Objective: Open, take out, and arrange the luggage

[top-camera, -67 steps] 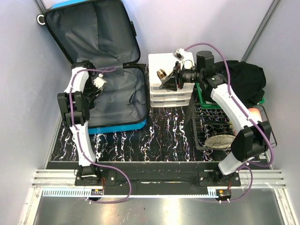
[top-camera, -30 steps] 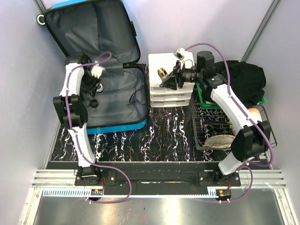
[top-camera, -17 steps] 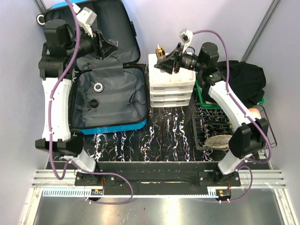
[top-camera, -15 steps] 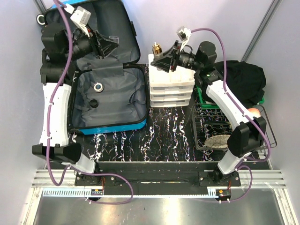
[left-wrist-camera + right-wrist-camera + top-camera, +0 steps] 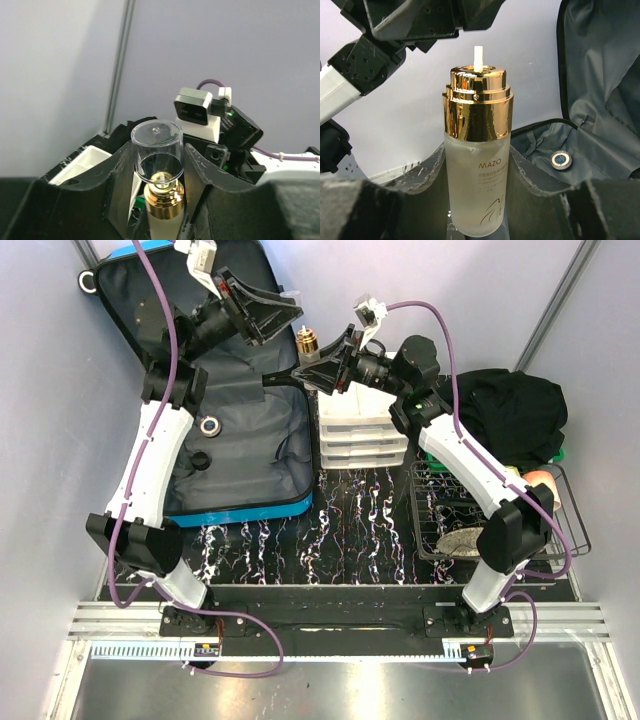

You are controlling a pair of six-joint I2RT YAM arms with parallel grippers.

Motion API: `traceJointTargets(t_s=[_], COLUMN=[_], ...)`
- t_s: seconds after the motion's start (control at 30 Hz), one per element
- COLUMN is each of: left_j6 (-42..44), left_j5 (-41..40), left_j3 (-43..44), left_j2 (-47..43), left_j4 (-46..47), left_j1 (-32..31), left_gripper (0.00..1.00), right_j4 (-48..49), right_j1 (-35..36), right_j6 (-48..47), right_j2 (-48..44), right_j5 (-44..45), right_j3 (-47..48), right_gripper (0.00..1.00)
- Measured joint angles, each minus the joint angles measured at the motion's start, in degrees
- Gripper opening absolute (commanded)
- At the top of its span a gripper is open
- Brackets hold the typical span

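Clamped between the left gripper's [image 5: 157,167] fingers [image 5: 119,186], a clear cap [image 5: 157,145] is held mouth down. Just beyond it, a frosted bottle [image 5: 477,165] with a gold collar is gripped upright around its lower body by the right gripper [image 5: 476,192]. The bottle's white nozzle [image 5: 478,54] is seen bare, with a little open air between it and the left gripper above.

Seen from above, both grippers are raised off the table and nearly meet tip to tip. Bare grey wall is seen behind them.

Below and to the left of the right gripper, the luggage [image 5: 240,445] lies open on its blue shell. Its lid is propped up behind the left arm, and its right rim runs under the bottle. A small round jar [image 5: 209,425] rests on the grey lining.

Directly beneath the right wrist stands a white drawer organiser [image 5: 362,435], close beside the luggage's rim. Further right of the right arm, a wire basket [image 5: 432,536] and a black cloth [image 5: 520,410] are seen.
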Motion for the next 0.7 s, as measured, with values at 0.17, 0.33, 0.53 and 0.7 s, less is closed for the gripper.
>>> traceJointTargets(t_s=[0.17,0.33,0.53,0.7], left_j6=[-2.7,-3.8,-4.4,-5.4], left_j5=[0.3,0.2,0.2,0.1], left_j3=[-5.7,-10.2,-12.7,-13.2], left_j2=[-2.0,-3.7,-5.1,-5.4], left_j4=[5.0,6.9,9.4,10.4], left_j1=[-2.1,-2.4,-2.6,-3.1], left_gripper=[0.00,0.00,0.01,0.01], right_j4=[0.6,2.4,2.5,2.9], right_j1=[0.1,0.1,0.1,0.2], right_j6=[-0.1,0.0,0.0,0.0], right_j2=[0.0,0.0,0.0,0.0], right_j5=[0.5,0.9,0.3,-0.2], right_j3=[0.0,-0.1,-0.1,-0.1], right_gripper=[0.00,0.00,0.00,0.00])
